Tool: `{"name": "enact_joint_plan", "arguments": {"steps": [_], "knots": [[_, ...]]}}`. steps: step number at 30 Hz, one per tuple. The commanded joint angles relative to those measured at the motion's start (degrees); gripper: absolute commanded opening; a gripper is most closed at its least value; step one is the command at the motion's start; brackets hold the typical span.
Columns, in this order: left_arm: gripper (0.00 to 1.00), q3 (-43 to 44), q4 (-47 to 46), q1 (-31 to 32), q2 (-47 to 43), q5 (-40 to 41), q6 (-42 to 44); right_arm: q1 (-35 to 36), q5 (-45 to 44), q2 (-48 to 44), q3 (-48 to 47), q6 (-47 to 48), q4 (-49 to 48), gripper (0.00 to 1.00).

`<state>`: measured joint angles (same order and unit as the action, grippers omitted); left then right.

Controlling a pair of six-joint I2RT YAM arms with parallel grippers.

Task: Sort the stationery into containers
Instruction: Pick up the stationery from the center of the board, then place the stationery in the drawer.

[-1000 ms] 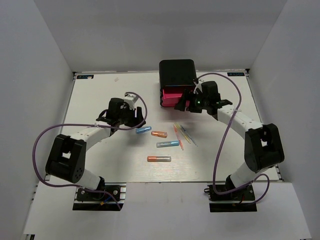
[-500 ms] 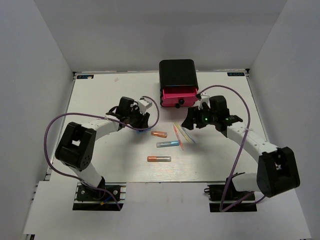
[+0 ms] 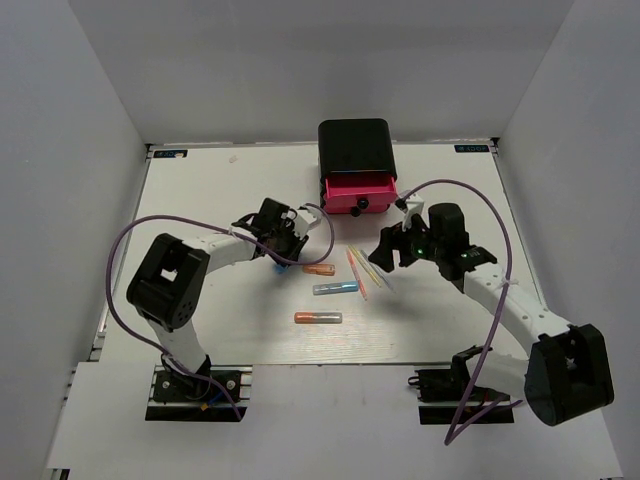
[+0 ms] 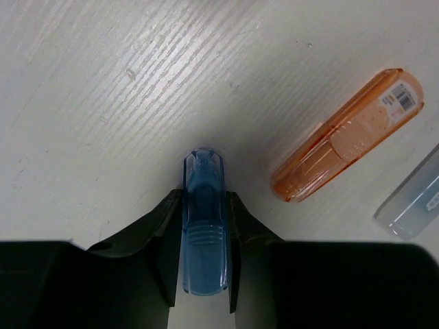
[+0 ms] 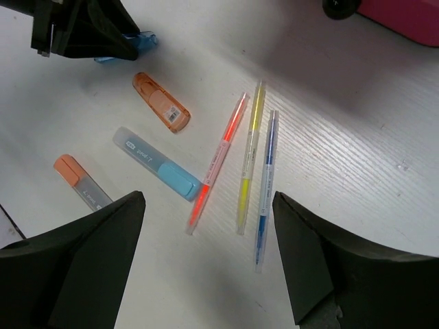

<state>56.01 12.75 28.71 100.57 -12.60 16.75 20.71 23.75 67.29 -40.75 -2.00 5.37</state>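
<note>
My left gripper (image 4: pixel 204 233) is shut on a short blue tube (image 4: pixel 204 205) that lies on the table; in the top view this gripper (image 3: pixel 285 254) is left of the other tubes. An orange tube (image 4: pixel 346 135) lies just to its right. My right gripper (image 5: pixel 209 199) is open and empty, hovering above three thin sticks: pink (image 5: pixel 219 161), yellow (image 5: pixel 250 157) and blue (image 5: pixel 266 185). A light-blue tube (image 3: pixel 335 288) and a second orange tube (image 3: pixel 318 318) lie nearer the front. The black box (image 3: pixel 354 148) has a pink drawer (image 3: pixel 358 192) pulled out.
White walls close off the table at the back and sides. The right arm's purple cable (image 3: pixel 470 190) arcs above the table to the right of the box. The drawer's black knob (image 5: pixel 339 7) is at the top edge of the right wrist view.
My left gripper has moved right to the blue tube and closed on it. My right gripper has left the drawer front and moved toward the near side, above the sticks.
</note>
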Motion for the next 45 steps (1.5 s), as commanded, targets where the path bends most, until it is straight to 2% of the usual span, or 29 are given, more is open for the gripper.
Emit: {"name": "enact_joint_plan", "arguments": {"steps": [1,2,3,6,9,10,14,15,16,17,18,19,21,24,25,31,40,41,42,44,45], "knots": [[0.26,0.7,3.6,0.9,1.3,4.2,0.1,-0.1,1.0,-3.2,0.9,3.6,-3.5,0.81],[0.23,0.7,4.2,0.9,0.7,4.8,-0.5,-0.1,1.1,-3.6,1.2,4.1,-3.9,0.81],[0.16,0.7,4.2,0.9,0.2,4.8,-0.5,-0.1,1.9,-3.9,2.0,4.5,-4.1,0.81],[0.06,1.5,4.2,0.9,-4.2,4.8,-2.9,-0.1,3.8,-5.6,2.7,8.1,-3.9,0.82],[0.03,3.2,2.4,0.9,-11.9,1.6,-4.1,0.0,5.8,-8.4,5.0,13.9,-3.5,0.9],[0.0,4.7,1.5,0.9,-13.6,0.7,-4.8,0.0,6.7,-8.9,5.9,16.9,-3.4,0.9],[0.0,10.0,-2.9,0.9,-17.8,-3.9,-6.5,0.0,9.5,-11.1,8.9,23.6,-3.3,0.9],[0.0,11.2,-3.5,0.9,-17.8,-4.6,-7.2,-0.1,10.0,-11.3,9.2,24.9,-3.5,0.84],[0.0,13.7,-4.8,0.9,-17.8,-5.4,-7.9,-0.1,10.6,-11.6,9.8,25.3,-3.3,0.64],[0.0,14.6,-5.7,0.9,-17.2,-7.1,-7.9,-0.1,12.4,-11.7,10.4,25.8,-3.3,0.51],[0.0,16.5,-7.7,0.9,-17.2,-7.8,-7.9,-0.1,12.9,-11.8,10.7,26.4,-4.0,0.27],[0.0,17.4,-8.8,0.9,-16.2,-8.5,-8.4,-0.1,14.0,-12.0,11.2,26.8,-4.0,0.18],[0.0,21.7,-9.5,0.9,-13.0,-8.5,-8.4,-0.1,16.8,-12.0,11.8,28.8,-4.4,0.08],[0.0,27.0,-11.0,0.9,-7.5,-9.8,-7.9,-0.1,18.7,-11.6,12.2,30.2,-4.7,0.1],[0.0,27.7,-12.9,0.9,-6.4,-11.5,-7.9,-0.1,19.1,-11.4,12.4,30.8,-4.7,0.12],[0.01,29.1,-21.4,2.0,0.0,-12.1,-10.9,-0.1,17.7,-10.4,12.5,32.0,-8.1,0.16],[0.09,32.0,-22.6,4.9,5.5,-9.4,-11.4,-0.1,13.7,-8.5,13.2,29.5,-12.2,0.2],[0.11,32.0,-22.1,4.9,5.5,-8.9,-11.4,-0.1,13.3,-8.6,13.2,29.2,-12.8,0.23],[0.21,32.0,-22.1,4.9,5.5,-8.8,-11.4,0.0,12.3,-8.2,13.2,29.3,-13.0,0.26],[0.33,30.6,-22.1,5.4,5.5,-8.8,-11.4,-0.1,11.0,-7.6,13.2,29.5,-15.0,0.36],[0.53,30.0,-22.9,5.4,4.9,-8.1,-11.4,-0.1,10.2,-6.4,13.1,29.7,-15.6,0.45]]}}
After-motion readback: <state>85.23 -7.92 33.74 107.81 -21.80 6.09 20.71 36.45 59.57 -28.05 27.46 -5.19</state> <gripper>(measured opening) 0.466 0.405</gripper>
